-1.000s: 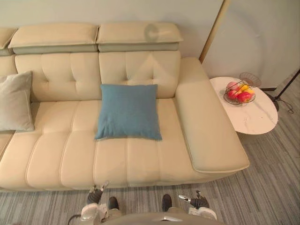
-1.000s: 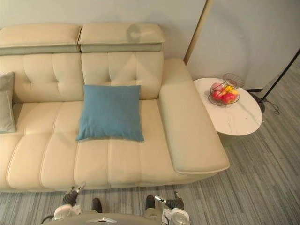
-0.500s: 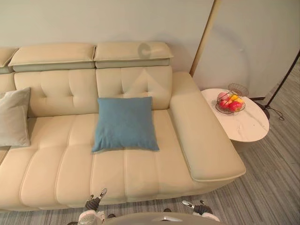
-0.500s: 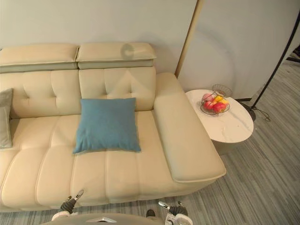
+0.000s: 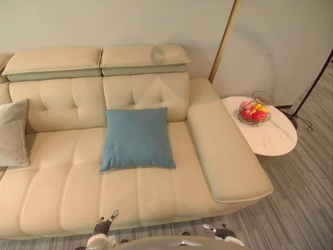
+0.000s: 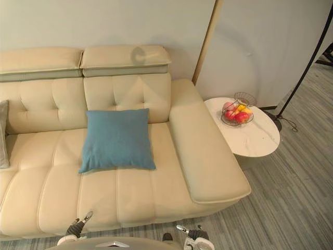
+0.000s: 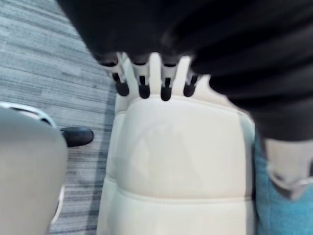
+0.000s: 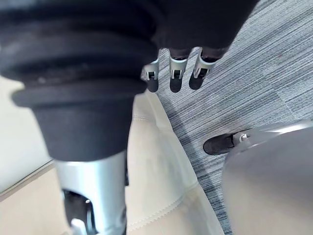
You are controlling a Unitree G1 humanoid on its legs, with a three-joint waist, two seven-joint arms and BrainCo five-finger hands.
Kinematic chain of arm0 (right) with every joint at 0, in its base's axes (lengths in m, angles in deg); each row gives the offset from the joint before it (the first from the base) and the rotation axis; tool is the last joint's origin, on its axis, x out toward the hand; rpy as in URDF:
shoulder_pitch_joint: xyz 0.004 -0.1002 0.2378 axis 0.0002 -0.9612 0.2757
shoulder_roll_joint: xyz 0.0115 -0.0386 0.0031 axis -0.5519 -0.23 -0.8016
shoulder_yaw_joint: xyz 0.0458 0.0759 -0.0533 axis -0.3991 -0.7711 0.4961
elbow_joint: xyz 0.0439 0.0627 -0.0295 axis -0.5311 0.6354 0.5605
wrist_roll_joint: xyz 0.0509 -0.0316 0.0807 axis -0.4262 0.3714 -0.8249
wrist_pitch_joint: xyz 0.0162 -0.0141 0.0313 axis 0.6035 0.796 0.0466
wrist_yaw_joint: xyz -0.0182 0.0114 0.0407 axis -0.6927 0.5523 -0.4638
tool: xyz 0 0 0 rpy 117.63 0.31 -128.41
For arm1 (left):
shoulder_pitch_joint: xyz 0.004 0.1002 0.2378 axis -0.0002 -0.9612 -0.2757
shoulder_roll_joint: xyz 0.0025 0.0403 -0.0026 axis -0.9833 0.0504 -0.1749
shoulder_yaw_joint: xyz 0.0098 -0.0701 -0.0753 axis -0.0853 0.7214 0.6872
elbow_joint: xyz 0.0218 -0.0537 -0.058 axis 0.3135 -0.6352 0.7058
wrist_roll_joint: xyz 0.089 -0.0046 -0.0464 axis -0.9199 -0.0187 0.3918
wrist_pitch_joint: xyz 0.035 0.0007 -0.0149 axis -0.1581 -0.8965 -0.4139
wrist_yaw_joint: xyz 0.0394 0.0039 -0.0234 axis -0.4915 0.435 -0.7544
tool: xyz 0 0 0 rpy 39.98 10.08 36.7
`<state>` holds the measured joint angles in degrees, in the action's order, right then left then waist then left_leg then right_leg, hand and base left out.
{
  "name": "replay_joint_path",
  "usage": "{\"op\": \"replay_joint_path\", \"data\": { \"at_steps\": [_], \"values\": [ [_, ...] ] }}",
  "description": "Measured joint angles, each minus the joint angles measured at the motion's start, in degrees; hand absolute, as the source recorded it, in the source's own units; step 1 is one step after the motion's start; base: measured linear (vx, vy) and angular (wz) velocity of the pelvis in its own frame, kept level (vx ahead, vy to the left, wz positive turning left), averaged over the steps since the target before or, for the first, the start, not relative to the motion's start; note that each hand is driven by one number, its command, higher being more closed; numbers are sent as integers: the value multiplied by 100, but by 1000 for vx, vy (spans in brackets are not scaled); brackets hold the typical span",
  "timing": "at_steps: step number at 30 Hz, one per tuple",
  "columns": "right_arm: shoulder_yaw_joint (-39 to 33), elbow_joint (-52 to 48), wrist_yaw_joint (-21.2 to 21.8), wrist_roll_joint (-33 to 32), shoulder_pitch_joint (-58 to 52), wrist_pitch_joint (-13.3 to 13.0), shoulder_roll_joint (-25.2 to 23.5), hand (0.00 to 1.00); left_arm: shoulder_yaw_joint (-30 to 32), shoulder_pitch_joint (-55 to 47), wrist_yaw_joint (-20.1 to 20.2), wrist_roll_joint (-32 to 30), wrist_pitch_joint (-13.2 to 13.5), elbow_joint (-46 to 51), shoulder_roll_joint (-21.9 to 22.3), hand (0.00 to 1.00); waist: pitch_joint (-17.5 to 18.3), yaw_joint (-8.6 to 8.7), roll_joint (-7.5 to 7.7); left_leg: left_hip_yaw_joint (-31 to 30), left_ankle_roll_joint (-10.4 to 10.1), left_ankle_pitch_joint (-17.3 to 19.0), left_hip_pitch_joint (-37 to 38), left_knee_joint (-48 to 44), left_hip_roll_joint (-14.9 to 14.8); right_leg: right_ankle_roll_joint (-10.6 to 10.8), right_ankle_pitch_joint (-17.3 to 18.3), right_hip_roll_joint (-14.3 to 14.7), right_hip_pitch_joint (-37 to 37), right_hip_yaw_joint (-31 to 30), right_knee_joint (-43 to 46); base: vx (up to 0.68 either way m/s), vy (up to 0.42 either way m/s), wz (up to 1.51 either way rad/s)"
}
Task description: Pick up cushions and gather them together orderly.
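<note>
On sofa (image 5: pixel 67 182), blue cushion (image 5: pixel 137 138); table (image 5: pixel 270 138) beside.

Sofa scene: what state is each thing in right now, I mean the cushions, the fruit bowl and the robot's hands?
blue cushion: leaning on the backrest of the sofa, untouched.
grey cushion: leaning further left on the sofa, apart from the blue one.
fruit bowl: upright on the side table, holding fruit.
left hand: open, empty, low before the sofa.
right hand: open, empty, low before the sofa.
</note>
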<state>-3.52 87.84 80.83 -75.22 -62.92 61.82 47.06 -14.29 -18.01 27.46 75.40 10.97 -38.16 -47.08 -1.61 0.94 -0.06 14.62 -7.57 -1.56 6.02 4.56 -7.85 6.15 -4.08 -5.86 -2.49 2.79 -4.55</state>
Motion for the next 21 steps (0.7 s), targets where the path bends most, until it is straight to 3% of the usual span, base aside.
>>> {"op": "replay_joint_path", "data": {
  "at_steps": [10,11,21],
  "values": [
    [0,105,-11,-1,10,-6,16,0,-31,8,1,0,0,-40,-19,0,-3,48,-6,-80,-20,16,-1,0,7,28,61,-17,-51,107,0,-12,-6,4],
    [8,164,-25,0,-27,1,107,0,-219,11,0,-1,0,-59,-78,0,-8,138,83,-123,-6,13,-1,0,54,46,81,-60,-62,140,0,0,0,0],
    [-1,206,-21,-72,-13,41,113,0,-223,94,10,-1,-9,-191,-96,0,-12,145,96,-168,-5,15,-27,0,63,57,90,-70,-62,184,-2,0,0,2]
  ]
}}
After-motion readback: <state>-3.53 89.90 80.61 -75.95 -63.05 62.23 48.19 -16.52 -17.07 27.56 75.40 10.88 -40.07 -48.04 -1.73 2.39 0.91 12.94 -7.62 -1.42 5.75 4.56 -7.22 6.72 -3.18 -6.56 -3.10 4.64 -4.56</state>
